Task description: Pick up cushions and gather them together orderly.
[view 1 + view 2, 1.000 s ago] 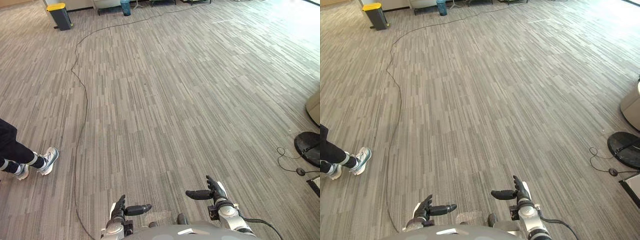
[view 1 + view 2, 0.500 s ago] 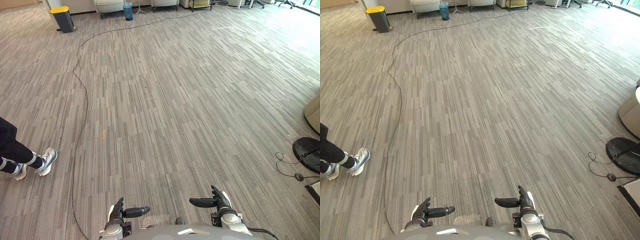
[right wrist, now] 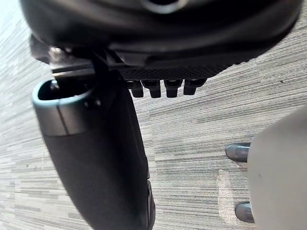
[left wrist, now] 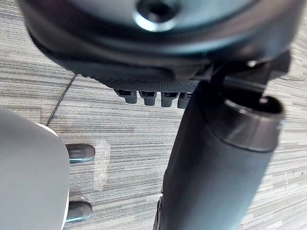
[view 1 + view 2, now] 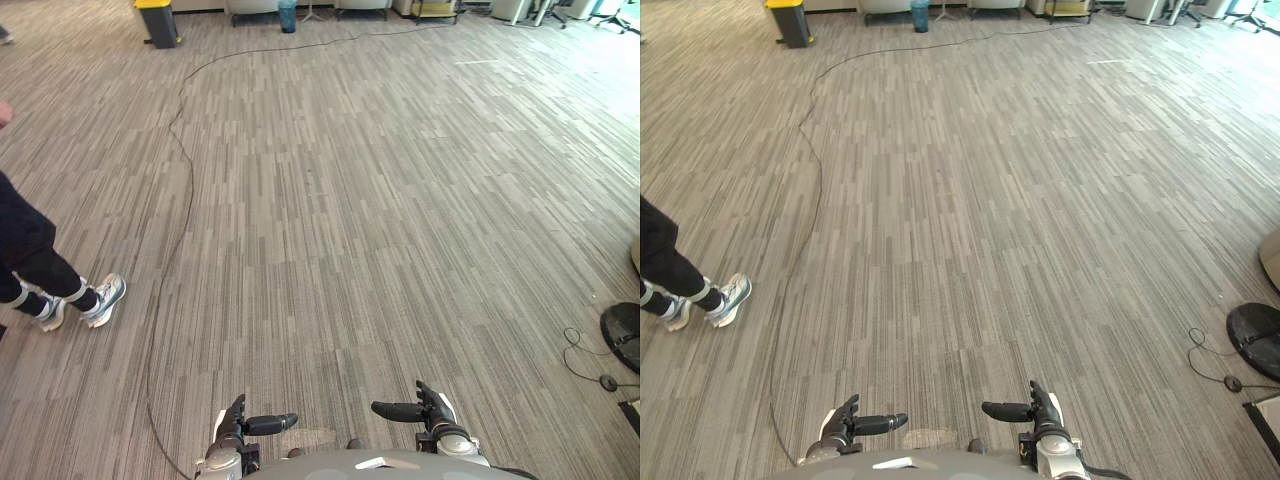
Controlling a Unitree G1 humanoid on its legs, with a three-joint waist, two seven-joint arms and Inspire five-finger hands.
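Observation:
My left hand [image 5: 237,422] hangs low at the near edge of the left eye view, fingers relaxed, thumb pointing inward, holding nothing. My right hand [image 5: 430,407] mirrors it a short way to the right, also open and empty. Between and ahead of them lies bare grey striped carpet [image 5: 340,220]. In the left wrist view the left hand's thumb [image 4: 216,158] stands out over the carpet. The right wrist view has the right hand's thumb [image 3: 96,153] standing the same way.
A person's dark-trousered legs and light shoes [image 5: 95,300] stand at the left. A yellow-lidded bin [image 5: 158,20] and some chairs [image 5: 255,8] line the far wall. A black round base [image 5: 622,335] with a thin cord lies on the floor at the right.
The camera has shifted, so the whole floor view has moved. The person's legs have stepped further into view at the left. Both hands hang low as before.

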